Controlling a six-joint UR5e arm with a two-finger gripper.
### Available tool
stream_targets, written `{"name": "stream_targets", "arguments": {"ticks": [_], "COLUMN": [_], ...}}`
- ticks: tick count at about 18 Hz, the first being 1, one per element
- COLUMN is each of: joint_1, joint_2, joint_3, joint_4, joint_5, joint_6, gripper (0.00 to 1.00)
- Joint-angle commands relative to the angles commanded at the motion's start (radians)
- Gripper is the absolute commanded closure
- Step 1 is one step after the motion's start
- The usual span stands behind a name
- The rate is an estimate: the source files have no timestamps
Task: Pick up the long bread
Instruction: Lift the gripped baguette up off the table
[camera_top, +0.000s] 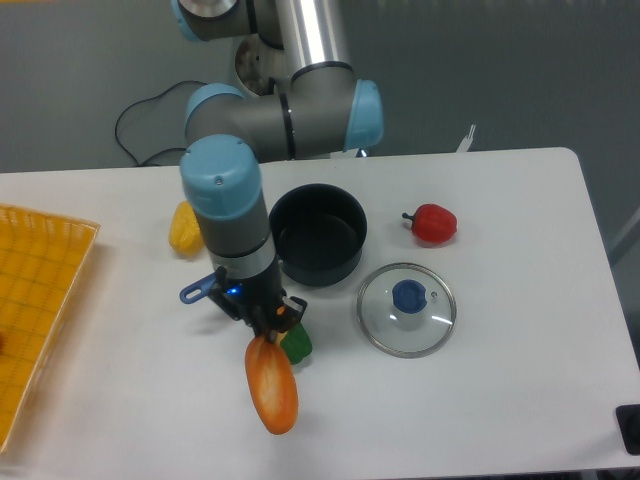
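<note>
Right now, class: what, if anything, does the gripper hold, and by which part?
The gripper holds the long bread by its upper end; the rest hangs below.

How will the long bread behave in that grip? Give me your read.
The long bread probably stays stiff: it juts past the end effector without drooping. Held near one end, it may pivot or slip, since its surface looks smooth and glossy. Its rounded shape suggests it could roll if dropped on the table.

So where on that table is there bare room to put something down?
Bare white table lies right of the glass lid and below the red pepper; more lies between the yellow tray and the gripper. It is crowded around the pot, bread and green piece.
</note>
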Motion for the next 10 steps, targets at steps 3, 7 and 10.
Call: {"name": "stream_targets", "arguments": {"ticks": [3, 7, 10], "joint_1": [0.008, 0.028, 0.038], "joint_2": [0.0, 0.002, 0.015], "joint_3": [-0.006, -0.008, -0.018], "joint_4": [-0.012, -0.009, -0.011], "joint_5": [0.002, -0.005, -0.012], "joint_6": [0.053, 0.069, 0.109], "gripper": [0.97, 0.97, 0.97]}}
